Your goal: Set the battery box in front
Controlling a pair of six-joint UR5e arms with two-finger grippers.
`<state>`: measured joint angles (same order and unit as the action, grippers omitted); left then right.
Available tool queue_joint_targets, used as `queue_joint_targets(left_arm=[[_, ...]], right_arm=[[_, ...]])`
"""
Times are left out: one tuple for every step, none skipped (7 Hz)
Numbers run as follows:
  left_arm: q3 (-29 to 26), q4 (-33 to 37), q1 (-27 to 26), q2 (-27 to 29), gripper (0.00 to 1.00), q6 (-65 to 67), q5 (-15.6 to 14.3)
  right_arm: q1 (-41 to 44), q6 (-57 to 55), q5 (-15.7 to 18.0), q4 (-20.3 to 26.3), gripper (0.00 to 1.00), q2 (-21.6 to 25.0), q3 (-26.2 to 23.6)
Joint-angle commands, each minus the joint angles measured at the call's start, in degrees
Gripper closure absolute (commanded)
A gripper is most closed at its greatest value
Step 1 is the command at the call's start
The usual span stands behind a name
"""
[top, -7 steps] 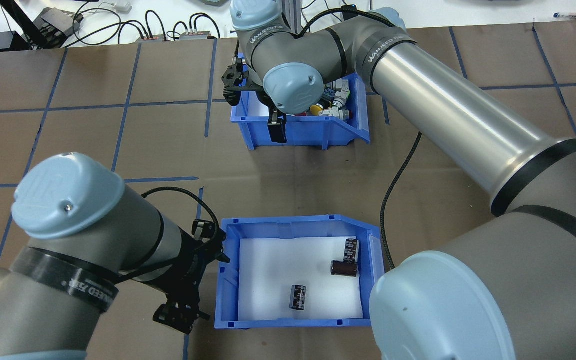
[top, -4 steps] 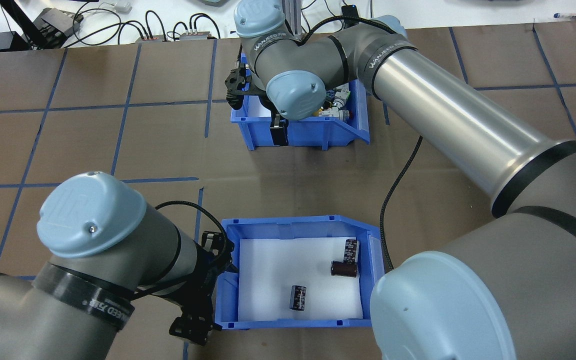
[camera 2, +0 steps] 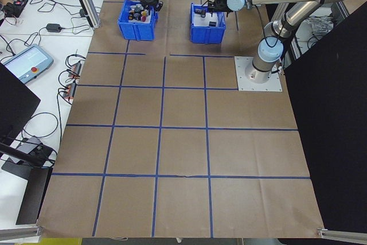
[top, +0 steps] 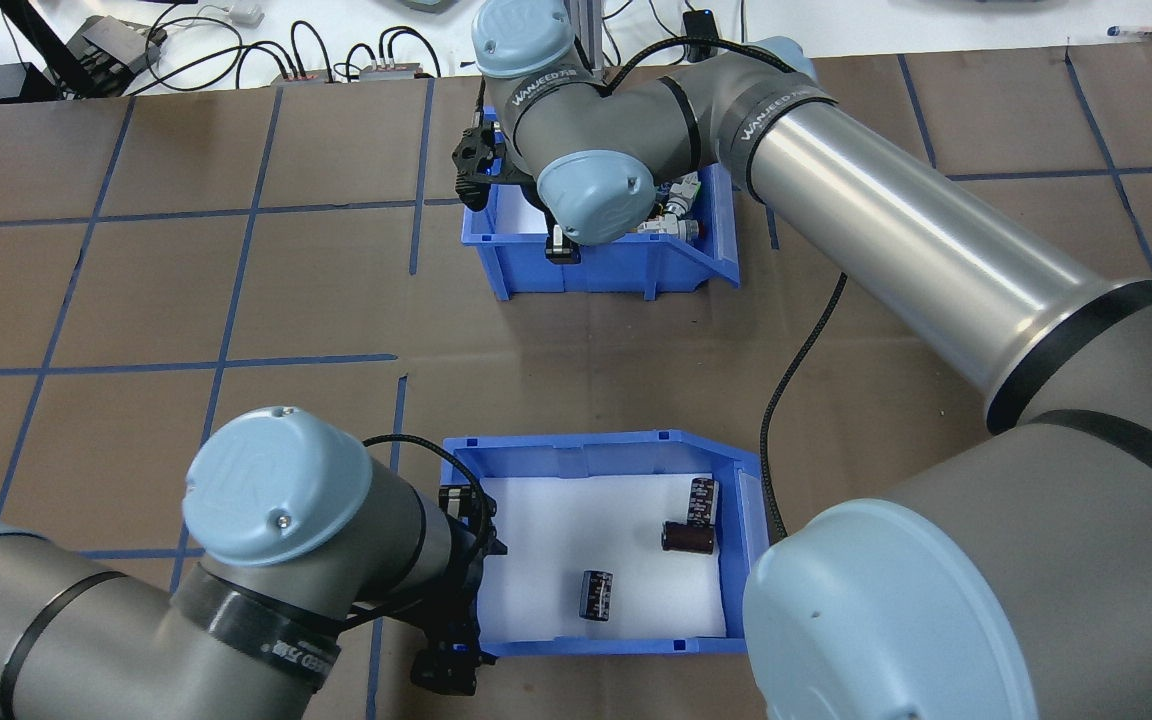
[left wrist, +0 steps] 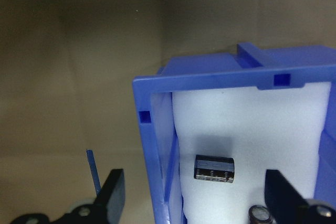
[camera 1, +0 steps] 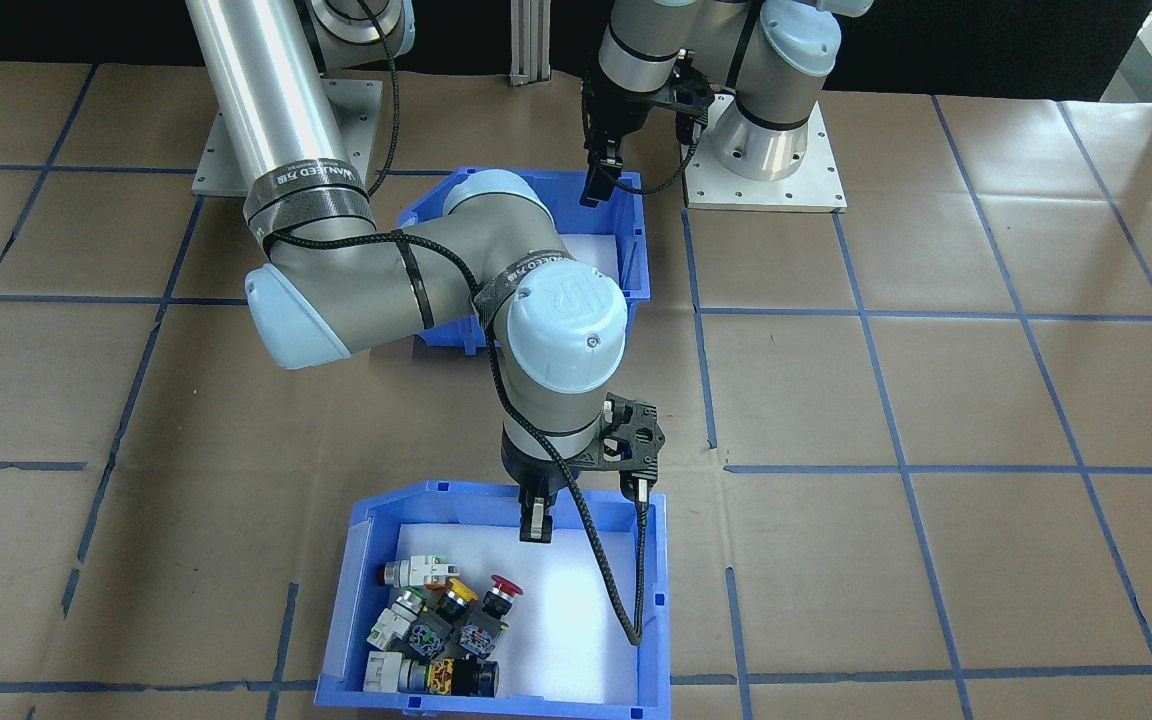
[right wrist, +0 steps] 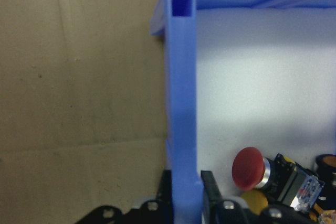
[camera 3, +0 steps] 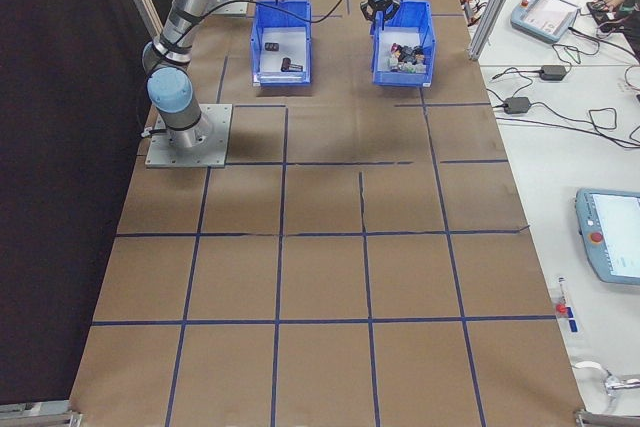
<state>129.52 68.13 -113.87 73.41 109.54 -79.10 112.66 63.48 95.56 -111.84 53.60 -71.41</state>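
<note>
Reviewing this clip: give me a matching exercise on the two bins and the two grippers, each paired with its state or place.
Things:
1. battery box
2. switch box
3. left gripper
4. right gripper

States:
a. jaws shut on a blue wall
b. jaws open astride a blue wall
c. holds dark cells, near the robot's base
d. holds coloured buttons, on the far side

Pairs: 1-c, 2-d, 3-b, 4-a

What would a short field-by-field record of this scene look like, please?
battery box: blue, nearer the robot's base, holding three dark cells
switch bin: blue, farther out, push-button switches inside
left gripper: open, fingers straddling the battery box's side wall
right gripper: shut on the switch bin's wall
task state: battery box not yet in front
</note>
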Motion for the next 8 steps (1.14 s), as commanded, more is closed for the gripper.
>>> queue_joint_targets(left_arm=[[0.2, -2.8, -3.5, 2.4, 0.00, 2.4, 0.0], [0.2, -3.1, -3.7, 3.0, 0.00, 5.0, 0.4], [0.1, -3.2, -5.1, 3.7, 0.00, 6.6, 0.4], [0.1, -5.2, -6.6, 5.6, 0.00, 9.3, 0.4], [0.2, -5.8, -7.9, 6.6, 0.00, 10.3, 0.5], [0.2, -5.8, -8.5, 7.1, 0.00, 10.3, 0.2], [0.3, -5.9, -8.7, 8.5, 0.01, 10.5, 0.0], [0.3, -6.3, -10.0, 10.1, 0.02, 11.5, 0.0]], right_arm=[[-3.1, 3.3, 0.1, 0.7, 1.00, 3.1, 0.5], [-6.4, 5.7, -0.3, 2.2, 1.00, 6.0, -0.5], [-10.3, 10.4, -0.4, 5.4, 1.00, 9.0, -1.2], [-14.7, 14.2, -0.4, 8.9, 1.00, 11.8, -1.6], [-18.4, 18.0, -0.2, 11.1, 1.00, 13.9, -2.3], [-21.1, 20.7, 0.2, 11.9, 1.00, 16.3, -4.5], [-23.9, 23.8, 0.4, 11.7, 1.00, 20.0, -9.6], [-27.9, 26.9, 0.0, 8.8, 1.00, 24.6, -16.9]])
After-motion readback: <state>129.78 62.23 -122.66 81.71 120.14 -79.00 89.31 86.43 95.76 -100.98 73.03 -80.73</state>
